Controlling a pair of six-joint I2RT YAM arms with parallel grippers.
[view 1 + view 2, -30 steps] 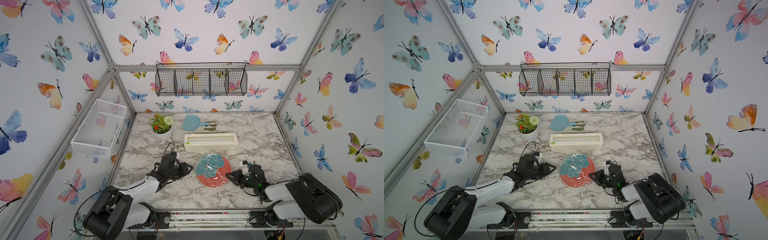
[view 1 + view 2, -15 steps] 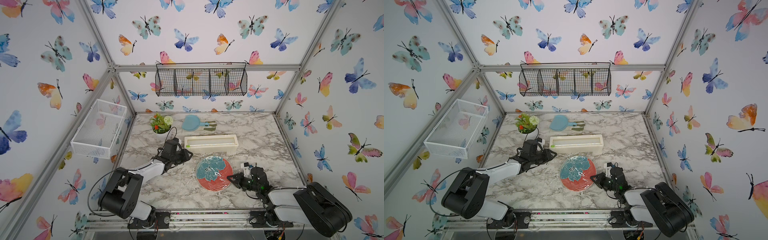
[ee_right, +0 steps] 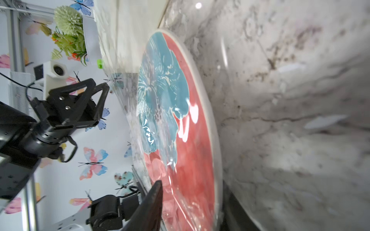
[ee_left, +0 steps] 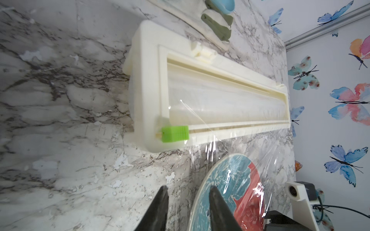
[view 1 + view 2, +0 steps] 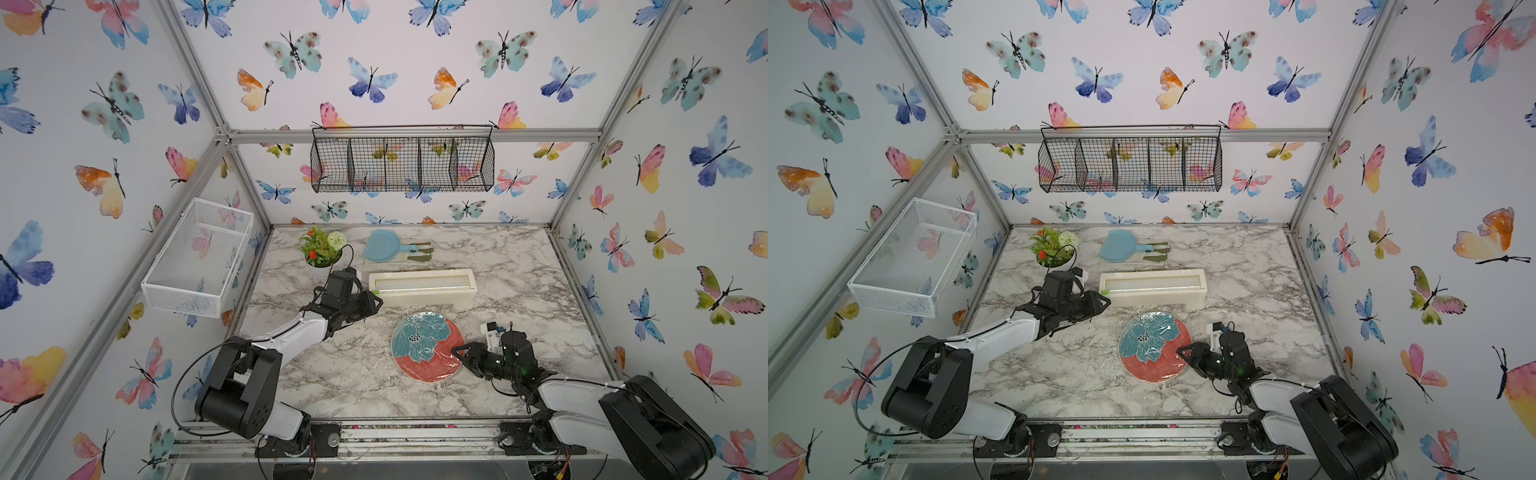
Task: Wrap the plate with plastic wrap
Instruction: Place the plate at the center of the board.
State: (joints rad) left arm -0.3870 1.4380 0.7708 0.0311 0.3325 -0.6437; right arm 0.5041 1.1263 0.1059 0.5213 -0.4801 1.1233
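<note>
The plastic wrap (image 4: 212, 152) stretches from dispenser box (image 4: 144, 80) over the plate (image 5: 428, 347); left gripper (image 4: 188, 188), empty, jaws apart, sits by the green tab (image 4: 175, 134), likely to cut; right gripper (image 5: 458, 354), empty, jaws opening, is at the plate's right edge.

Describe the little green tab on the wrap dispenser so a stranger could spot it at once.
Find the long cream dispenser box lying across the marble table, just beyond the flowered plate. At its end nearest the potted plant, on the rail facing the plate, sits the slider tab. It is a small ribbed block, bright green, the only coloured piece on the all-cream box.
</note>
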